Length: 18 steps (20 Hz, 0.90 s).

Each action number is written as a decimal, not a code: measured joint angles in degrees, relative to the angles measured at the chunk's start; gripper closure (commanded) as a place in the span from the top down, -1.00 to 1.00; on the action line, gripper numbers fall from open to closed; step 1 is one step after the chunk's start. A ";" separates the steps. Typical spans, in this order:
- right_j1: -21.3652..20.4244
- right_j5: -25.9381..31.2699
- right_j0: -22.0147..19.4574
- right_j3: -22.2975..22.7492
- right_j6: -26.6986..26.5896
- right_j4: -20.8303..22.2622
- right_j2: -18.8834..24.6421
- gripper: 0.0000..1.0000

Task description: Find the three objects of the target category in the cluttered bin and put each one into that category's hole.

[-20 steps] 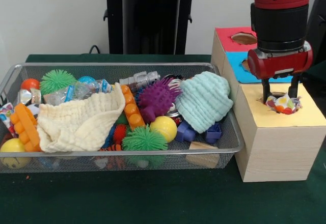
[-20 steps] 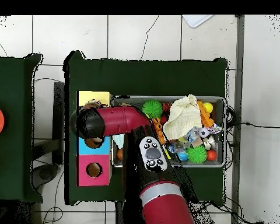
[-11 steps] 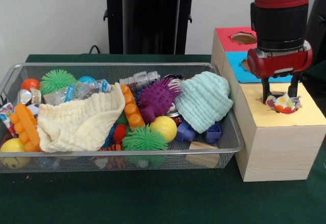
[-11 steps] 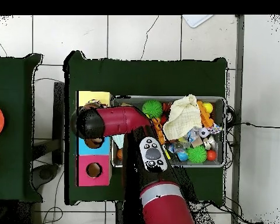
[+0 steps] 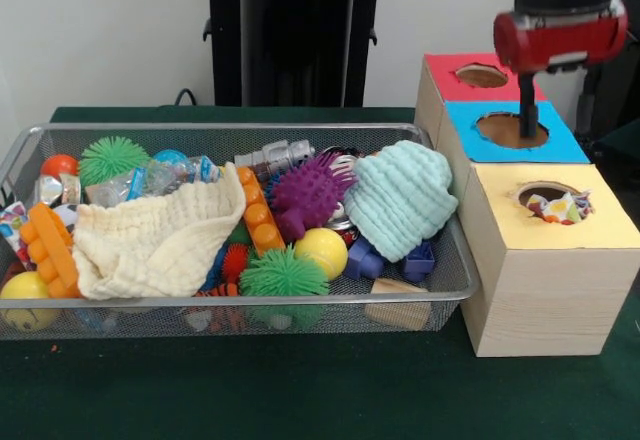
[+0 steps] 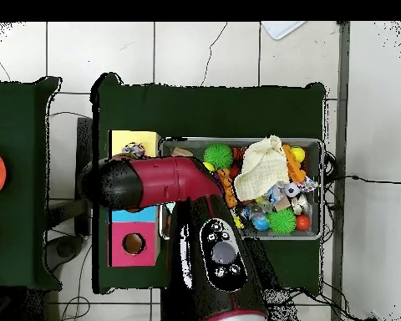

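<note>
My gripper (image 5: 555,120) hangs open and empty, raised over the blue and yellow sections of the sorting box (image 5: 520,280). A multi-coloured patterned cloth (image 5: 556,205) lies down in the yellow section's hole, apart from the fingers (image 5: 527,110). In the overhead view the same cloth (image 6: 133,150) shows at the yellow hole, and the arm's wrist (image 6: 116,184) hides the gripper. In the wire bin (image 5: 445,290) a cream cloth (image 5: 150,240) lies at the left and a mint knitted cloth (image 5: 400,198) at the right.
The bin also holds a purple spiky ball (image 5: 308,192), green fuzzy balls (image 5: 283,273), a yellow ball (image 5: 322,250), orange bricks (image 5: 258,215), blue bricks (image 5: 365,258) and a metal part (image 5: 275,156). The blue hole (image 5: 510,130) and red hole (image 5: 482,75) stand behind the yellow one.
The gripper has risen straight up from the yellow hole and shifted slightly toward the blue section. The patterned cloth stays in the hole, sunk a little deeper.
</note>
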State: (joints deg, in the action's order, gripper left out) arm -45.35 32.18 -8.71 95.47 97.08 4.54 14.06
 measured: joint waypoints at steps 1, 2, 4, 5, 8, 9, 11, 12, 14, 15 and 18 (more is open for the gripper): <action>-1.33 1.76 -0.01 -0.01 0.00 -0.24 -0.03 1.00; -2.36 3.12 -0.03 -0.02 0.00 -0.38 -0.04 1.00; -4.73 6.16 -0.06 0.00 0.00 -0.99 -0.07 1.00; -5.90 7.36 -0.09 0.00 0.00 -1.25 -0.09 1.00; -8.50 9.45 -0.18 0.02 0.00 -1.75 -0.12 1.00; -8.83 9.52 -0.21 0.02 0.00 -1.82 -0.12 1.00; -9.64 9.53 -0.39 0.02 0.00 -1.94 -0.11 1.00; -9.87 9.51 -0.56 0.02 0.00 -1.94 -0.11 1.00; -9.99 9.35 -1.02 0.02 0.00 -1.94 -0.08 1.00; -9.91 8.73 -1.79 0.08 0.00 -1.95 0.05 1.00; -9.66 7.62 -2.74 0.12 0.00 -1.98 0.17 1.00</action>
State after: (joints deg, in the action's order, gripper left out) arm -55.01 39.81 -11.45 95.59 97.08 2.56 14.22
